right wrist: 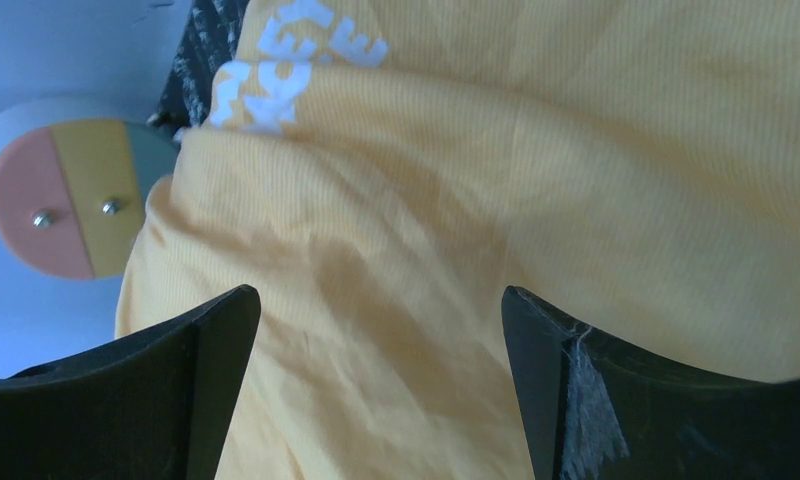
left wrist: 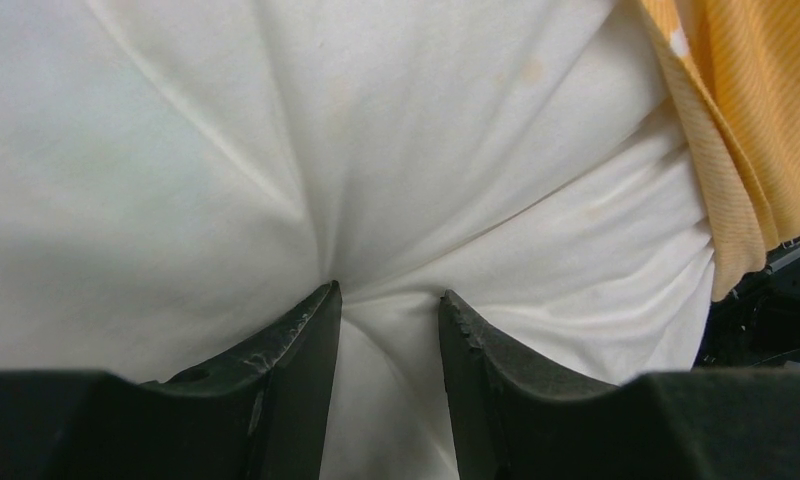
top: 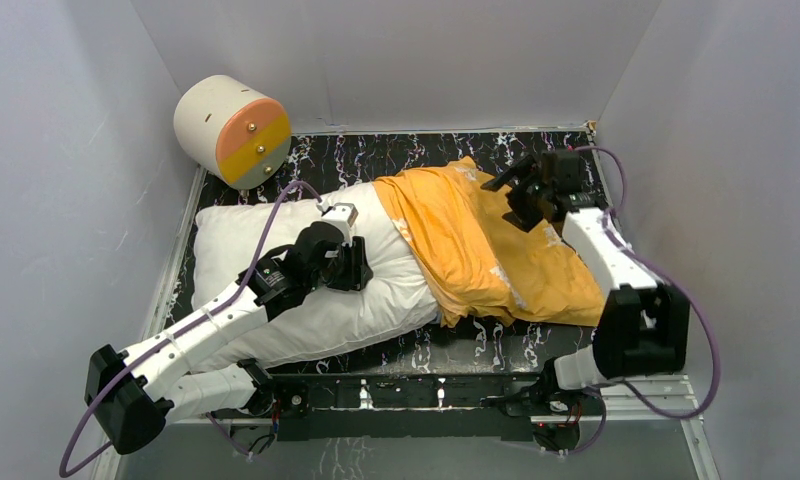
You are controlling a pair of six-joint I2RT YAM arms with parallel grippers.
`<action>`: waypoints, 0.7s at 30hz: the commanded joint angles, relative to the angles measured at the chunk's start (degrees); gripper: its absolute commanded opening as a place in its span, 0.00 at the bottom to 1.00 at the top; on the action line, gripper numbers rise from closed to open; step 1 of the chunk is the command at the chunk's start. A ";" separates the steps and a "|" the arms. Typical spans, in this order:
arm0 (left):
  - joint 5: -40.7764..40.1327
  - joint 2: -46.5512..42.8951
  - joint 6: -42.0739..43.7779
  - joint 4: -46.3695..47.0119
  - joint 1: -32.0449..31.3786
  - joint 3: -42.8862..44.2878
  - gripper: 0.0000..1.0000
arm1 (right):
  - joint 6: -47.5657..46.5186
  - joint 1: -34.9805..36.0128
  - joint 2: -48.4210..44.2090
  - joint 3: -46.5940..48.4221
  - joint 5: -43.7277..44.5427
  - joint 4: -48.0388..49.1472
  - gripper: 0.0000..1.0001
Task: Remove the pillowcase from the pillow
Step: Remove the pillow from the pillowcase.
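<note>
Pale grey walls box in a black marbled table (top: 396,155), with a cream drum (top: 233,130) standing in the upper left corner. Across the table lies the pillow (top: 236,235). Its long axis runs from the left of the overhead frame toward the right, tilting slightly up.

The pillowcase (top: 466,240), orange-yellow face up, covers only the right-hand half of it. Its loose open edge crosses the middle of the pillow, and the rest is bunched toward the right end.

The left pincer (left wrist: 388,295) sits on the bare white half, just left of that edge. It is closed narrow on a pinch of pillow cloth, and creases fan out from between its fingers.

The right pincer (right wrist: 381,300) hangs above the upper right part of the pillowcase with its jaws spread wide, holding nothing. Yellow cloth fills the gap beneath them.

The right arm is clearly the nearer one to the pillowcase, which lies directly under its jaws. The likely next move is to drop, close on the yellow cloth, and draw it along the pillow's length toward the right of the frame, away from the left pincer's anchoring hold.
</note>
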 commanded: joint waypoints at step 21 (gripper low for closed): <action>-2.04 -0.53 2.41 -10.66 0.57 -1.56 0.40 | 8.51 -0.43 34.42 37.93 5.36 -19.96 0.99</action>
